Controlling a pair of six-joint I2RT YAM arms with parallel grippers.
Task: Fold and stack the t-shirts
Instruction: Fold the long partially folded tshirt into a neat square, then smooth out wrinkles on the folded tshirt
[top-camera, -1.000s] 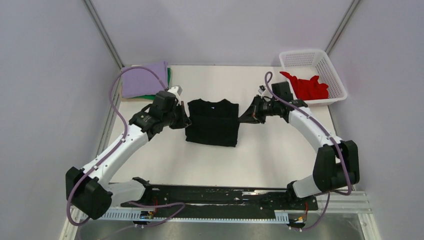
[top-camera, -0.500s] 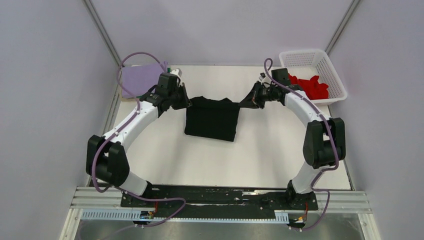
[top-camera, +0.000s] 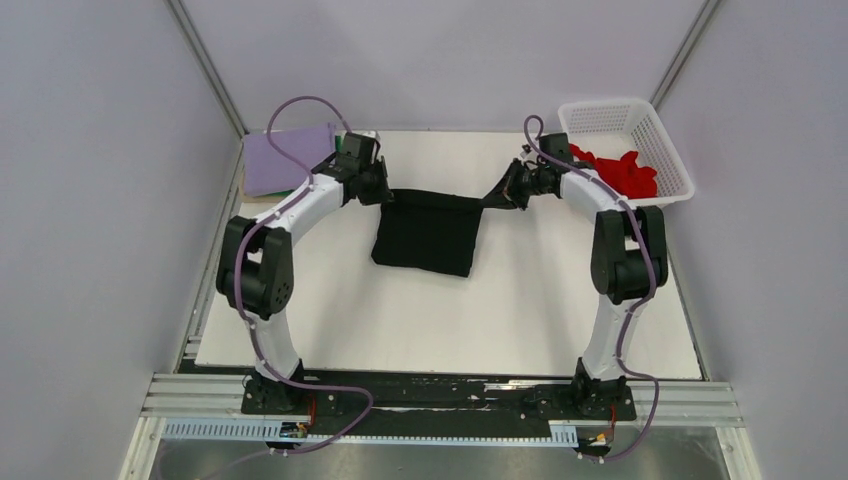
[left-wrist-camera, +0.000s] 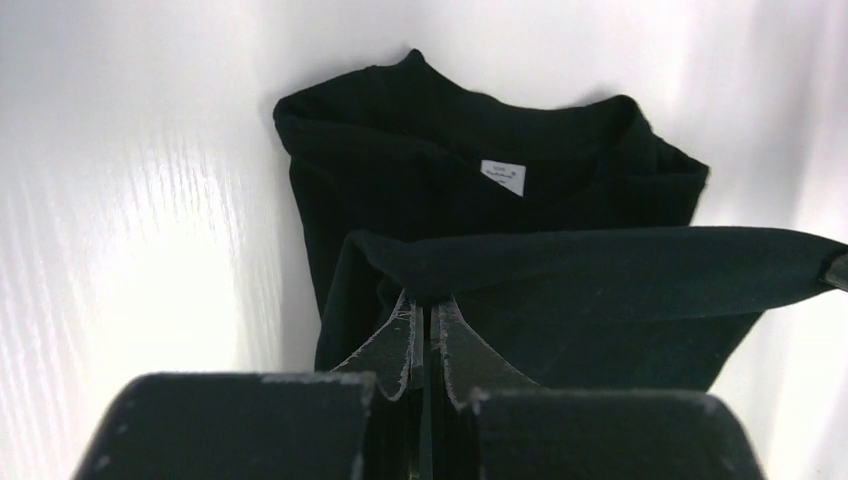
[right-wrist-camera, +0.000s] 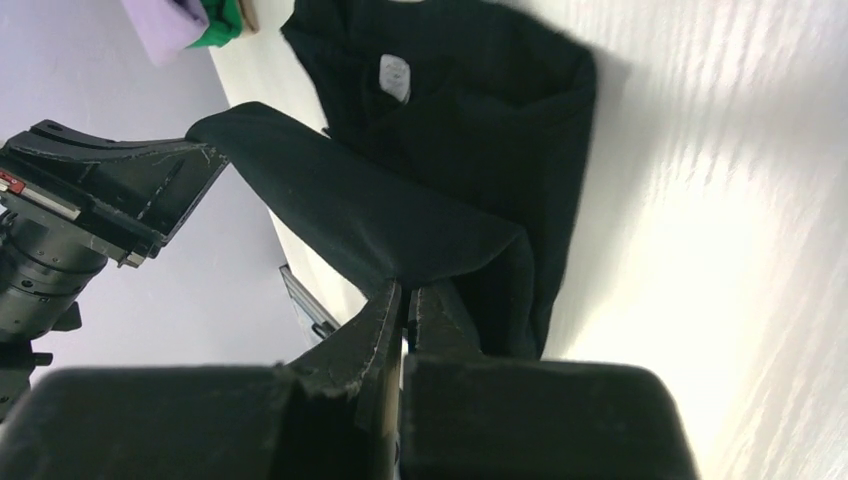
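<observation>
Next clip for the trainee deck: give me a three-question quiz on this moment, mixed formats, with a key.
1. True or false: the left gripper and the right gripper are each shut on an edge of the black t-shirt, with the cloth stretched between them.
2. Multiple choice: where is the red t-shirt? A) in the white basket; B) held by the right gripper; C) under the black t-shirt.
3. Fill in: the lilac t-shirt at the far left lies on top of a ___ t-shirt.

Key
1. True.
2. A.
3. Green: the green t-shirt peeks out beneath the lilac one in the right wrist view.
</observation>
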